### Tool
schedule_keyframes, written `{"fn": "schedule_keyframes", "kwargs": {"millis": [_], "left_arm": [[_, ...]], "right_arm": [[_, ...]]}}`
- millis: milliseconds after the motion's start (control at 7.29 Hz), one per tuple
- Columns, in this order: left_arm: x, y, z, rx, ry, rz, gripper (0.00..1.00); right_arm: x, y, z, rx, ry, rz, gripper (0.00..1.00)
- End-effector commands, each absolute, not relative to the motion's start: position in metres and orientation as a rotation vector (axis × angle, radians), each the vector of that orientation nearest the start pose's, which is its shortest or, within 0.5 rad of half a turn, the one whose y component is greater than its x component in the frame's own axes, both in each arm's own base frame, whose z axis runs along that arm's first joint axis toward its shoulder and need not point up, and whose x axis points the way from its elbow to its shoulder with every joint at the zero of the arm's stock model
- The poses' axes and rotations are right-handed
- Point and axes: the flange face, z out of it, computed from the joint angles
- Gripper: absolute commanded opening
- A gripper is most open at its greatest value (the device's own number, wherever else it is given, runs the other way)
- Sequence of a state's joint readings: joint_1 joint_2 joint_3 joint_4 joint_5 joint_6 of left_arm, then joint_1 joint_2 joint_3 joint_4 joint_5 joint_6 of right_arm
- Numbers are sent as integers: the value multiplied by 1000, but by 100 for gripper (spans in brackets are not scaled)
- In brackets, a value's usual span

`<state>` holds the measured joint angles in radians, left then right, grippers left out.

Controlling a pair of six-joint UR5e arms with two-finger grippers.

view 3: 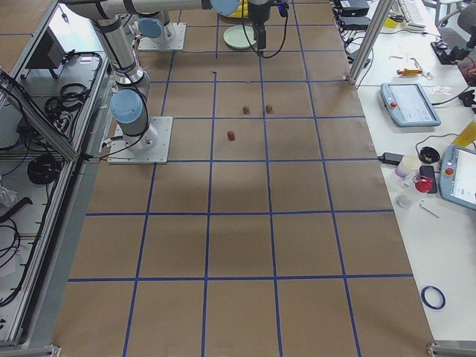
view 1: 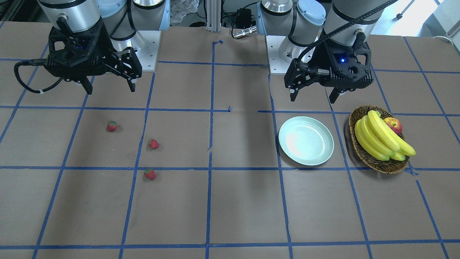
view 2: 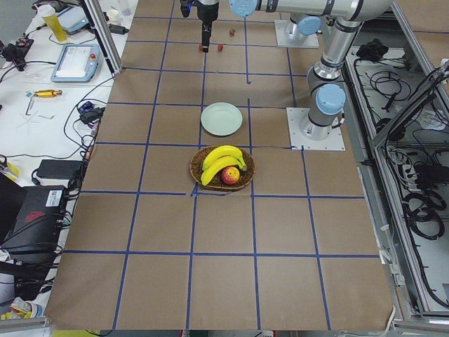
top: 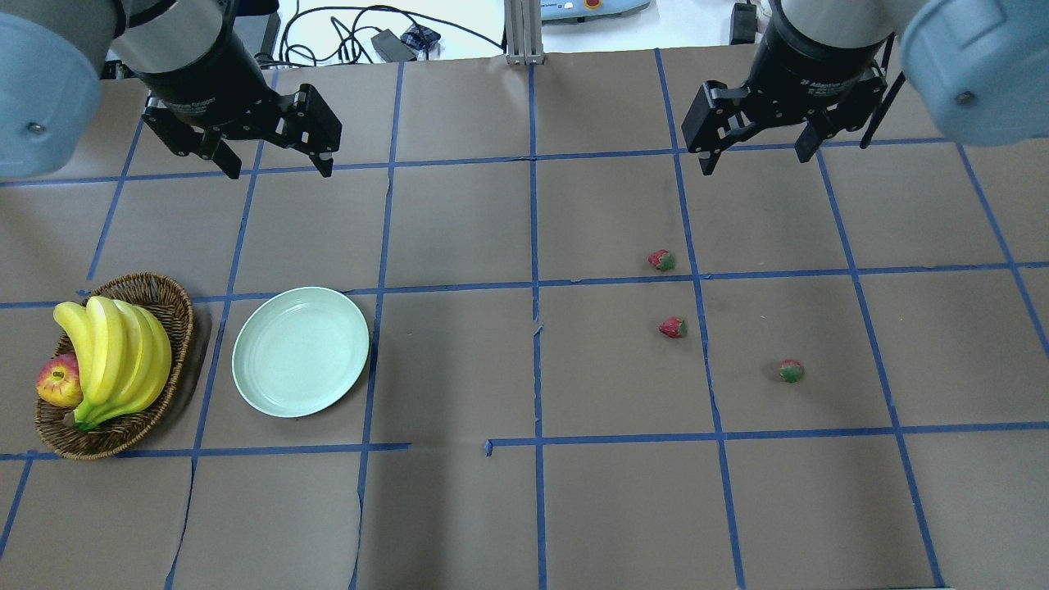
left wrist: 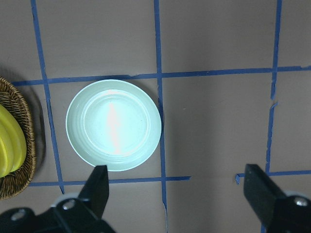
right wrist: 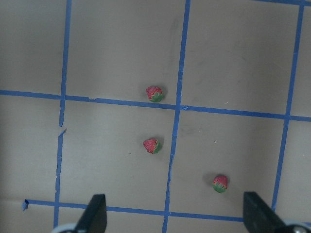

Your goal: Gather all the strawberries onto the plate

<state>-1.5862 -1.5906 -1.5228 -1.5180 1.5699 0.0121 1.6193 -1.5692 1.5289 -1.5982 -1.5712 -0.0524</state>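
Three small red strawberries lie on the brown table: one (top: 660, 260), a second (top: 672, 328) and a third (top: 791, 371). They also show in the right wrist view (right wrist: 154, 93) (right wrist: 151, 145) (right wrist: 220, 183). The pale mint-green plate (top: 254, 392) lies empty on the table, also in the left wrist view (left wrist: 75, 138). My left gripper (top: 274, 166) is open and empty, held high behind the plate. My right gripper (top: 754, 160) is open and empty, held high behind the strawberries.
A brown wicker basket (top: 168, 297) with bananas (top: 115, 356) and a red-yellow apple (top: 57, 382) stands beside the plate. Blue tape lines cross the table. Each arm's base plate (view 1: 276, 54) is at the table's robot side.
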Motion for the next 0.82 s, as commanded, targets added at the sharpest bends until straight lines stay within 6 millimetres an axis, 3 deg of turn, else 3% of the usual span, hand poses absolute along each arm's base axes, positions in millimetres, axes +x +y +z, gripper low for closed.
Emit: {"fn": "schedule_keyframes", "kwargs": {"millis": [0,412,686], "left_arm": [[-142,-504,508,46,3137,-130,100],[-142,-503,506,46,3138,-123,100],[-142,-499,502,48,3138,-111,100]], "right_arm": [[157,-492,508,-159,3133,-99,100],[158,-494,498,-164,3144,-68,100],[132,-510,466,-87,3152,-58,100]]}}
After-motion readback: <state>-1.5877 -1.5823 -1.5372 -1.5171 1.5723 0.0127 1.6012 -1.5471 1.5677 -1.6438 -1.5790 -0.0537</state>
